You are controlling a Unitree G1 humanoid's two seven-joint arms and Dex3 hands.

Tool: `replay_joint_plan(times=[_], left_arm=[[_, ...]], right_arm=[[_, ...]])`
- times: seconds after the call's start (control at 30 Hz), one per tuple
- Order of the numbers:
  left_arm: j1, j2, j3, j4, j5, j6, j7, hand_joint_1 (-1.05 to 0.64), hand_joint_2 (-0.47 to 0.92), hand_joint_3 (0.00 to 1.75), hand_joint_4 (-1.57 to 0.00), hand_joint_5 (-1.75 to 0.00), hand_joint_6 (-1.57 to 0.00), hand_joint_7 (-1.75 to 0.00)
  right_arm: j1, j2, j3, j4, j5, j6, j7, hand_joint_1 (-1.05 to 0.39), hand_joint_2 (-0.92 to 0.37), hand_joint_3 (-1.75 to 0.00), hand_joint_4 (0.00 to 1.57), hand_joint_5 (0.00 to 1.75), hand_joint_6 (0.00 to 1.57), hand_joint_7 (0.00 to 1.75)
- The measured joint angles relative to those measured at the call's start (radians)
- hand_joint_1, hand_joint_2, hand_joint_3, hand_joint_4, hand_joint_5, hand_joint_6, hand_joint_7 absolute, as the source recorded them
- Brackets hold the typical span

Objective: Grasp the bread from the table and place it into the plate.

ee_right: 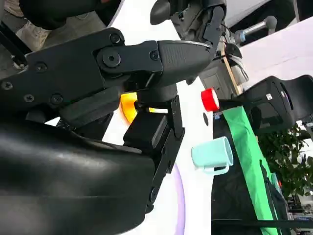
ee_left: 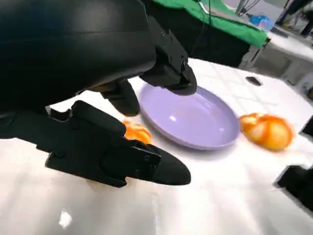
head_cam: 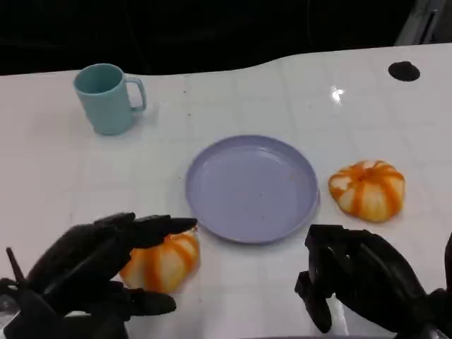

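Left hand (head_cam: 99, 272) hovers at the near left of the counter (head_cam: 56, 169), fingers spread wide above the near bread (head_cam: 164, 263) — one set of fingers (head_cam: 159, 226) reaching over the top of it, the thumb (head_cam: 141, 304) toward the near side. The left wrist view shows the same thing: black fingers above and below, the orange bread (ee_left: 137, 132) peeking out between them. Whether those fingers actually touch the bread, I cannot tell; the hand looks released, nothing clamped yet. That bread lies on the counter just beside the near-left edge of the plate (head_cam: 252, 187), not on it.

Over on the other side, the right hand (head_cam: 353, 282) hovers near the front edge, fingers curled in, holding nothing. A second bread (head_cam: 367, 189) lies beyond it, just to the right of the plate and apart from it. The purple plate sits mid-counter with nothing on it.

Back left, a pale blue mug (head_cam: 106, 97) stands upright, handle to the right, well apart from everything else. A dark round spot (head_cam: 404, 70) marks the far right of the counter.
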Motion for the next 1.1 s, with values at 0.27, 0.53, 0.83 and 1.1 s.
replay_joint_plan(times=[0.27, 0.53, 0.83, 1.1], left_arm=[[-0.044, 0.032, -0.049, -0.08, 0.31, 0.103, 0.047, -0.78, 0.92, 0.11, -0.34, -0.46, -0.34, -0.01], [-0.172, 0.035, -0.166, 0.053, 0.445, 0.203, 0.047, -0.78, 0.92, 0.09, -0.31, -0.4, -0.3, 0.0], [-0.291, 0.019, -0.303, 0.302, 0.473, 0.266, 0.045, -0.79, 0.92, 0.09, -0.3, -0.36, -0.27, 0.0], [-0.339, 0.01, -0.357, 0.401, 0.458, 0.289, 0.055, -0.75, 0.92, 0.07, -0.31, -0.35, -0.28, -0.01]], right_arm=[[-0.005, 0.0, 0.0, 0.003, -0.001, -0.001, 0.002, -0.93, -0.92, -0.35, 1.28, 1.62, 1.11, 1.52], [-0.008, -0.001, -0.001, 0.004, -0.001, -0.002, 0.006, -0.92, -0.92, -0.35, 1.27, 1.62, 1.11, 1.52], [-0.004, -0.002, -0.001, 0.0, 0.0, -0.002, 0.005, -0.93, -0.92, -0.35, 1.27, 1.63, 1.1, 1.53], [-0.001, -0.002, -0.001, -0.005, 0.001, 0.001, 0.006, -0.93, -0.92, -0.35, 1.27, 1.62, 1.1, 1.52]])
